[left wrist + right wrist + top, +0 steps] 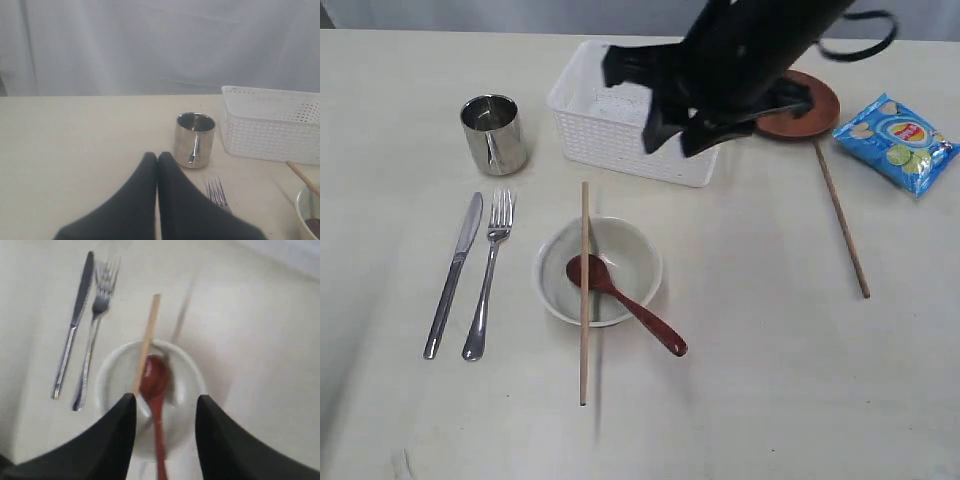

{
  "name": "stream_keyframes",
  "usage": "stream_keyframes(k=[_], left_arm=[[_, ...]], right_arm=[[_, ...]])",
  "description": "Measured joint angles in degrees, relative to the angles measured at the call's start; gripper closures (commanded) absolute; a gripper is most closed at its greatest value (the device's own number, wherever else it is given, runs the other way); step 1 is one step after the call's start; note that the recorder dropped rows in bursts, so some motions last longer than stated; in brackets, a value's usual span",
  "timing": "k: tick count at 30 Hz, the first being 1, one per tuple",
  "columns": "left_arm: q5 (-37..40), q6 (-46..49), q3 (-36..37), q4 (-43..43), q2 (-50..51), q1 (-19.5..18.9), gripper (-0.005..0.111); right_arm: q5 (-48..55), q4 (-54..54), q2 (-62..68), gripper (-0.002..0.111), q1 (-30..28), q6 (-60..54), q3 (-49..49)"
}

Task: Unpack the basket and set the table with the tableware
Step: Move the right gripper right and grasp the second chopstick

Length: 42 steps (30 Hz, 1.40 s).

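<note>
The white basket (pixel 620 120) stands at the back of the table (pixel 770 380). In front of it the cream bowl (pixel 640 262) holds the reddish-brown spoon (pixel 625 302), and one chopstick (pixel 584 300) lies across the bowl. A second chopstick (pixel 841 218) lies to the right, below the brown plate (pixel 810 115). The steel cup (pixel 495 133), knife (pixel 453 275) and fork (pixel 488 275) are on the left. My right gripper (pixel 678 140) hangs above the table, open and holding nothing; its camera looks down on the bowl (pixel 112 380) and spoon (pixel 156 380) past the gripper (pixel 165 402). My left gripper (pixel 157 157) is shut and empty well away from the cup (pixel 195 139).
A blue chips bag (pixel 895 140) lies at the far right beside the plate. The right arm hides part of the basket and plate in the exterior view. In the left wrist view the basket (pixel 272 130) and the fork tines (pixel 216 190) lie to one side of the gripper.
</note>
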<state>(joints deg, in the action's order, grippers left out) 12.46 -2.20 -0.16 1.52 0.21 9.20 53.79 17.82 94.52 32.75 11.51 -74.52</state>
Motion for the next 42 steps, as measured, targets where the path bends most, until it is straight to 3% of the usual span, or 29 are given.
stream_keyframes(k=[7,15,27,39,42], left_arm=[[0.0,0.0,0.0,0.0,0.0,0.0,0.107],[0.0,0.0,0.0,0.0,0.0,0.0,0.107],[0.0,0.0,0.0,0.0,0.0,0.0,0.107],[0.0,0.0,0.0,-0.1,0.0,0.0,0.107],[0.0,0.0,0.0,-0.1,0.0,0.0,0.107]], right_arm=[[6.8,-17.5,-3.1,0.07,-12.1,-0.5,1.3],[-2.3,-20.7,-3.0,0.07,-23.5,-0.8,10.4],[-10.6,-21.7,15.0,0.07,-24.3,-2.4,11.7],[-14.4,-21.7,19.0,0.071,-24.3,-2.5,11.6],[-14.3,-21.7,19.1,0.087,-24.3,-2.5,11.4]])
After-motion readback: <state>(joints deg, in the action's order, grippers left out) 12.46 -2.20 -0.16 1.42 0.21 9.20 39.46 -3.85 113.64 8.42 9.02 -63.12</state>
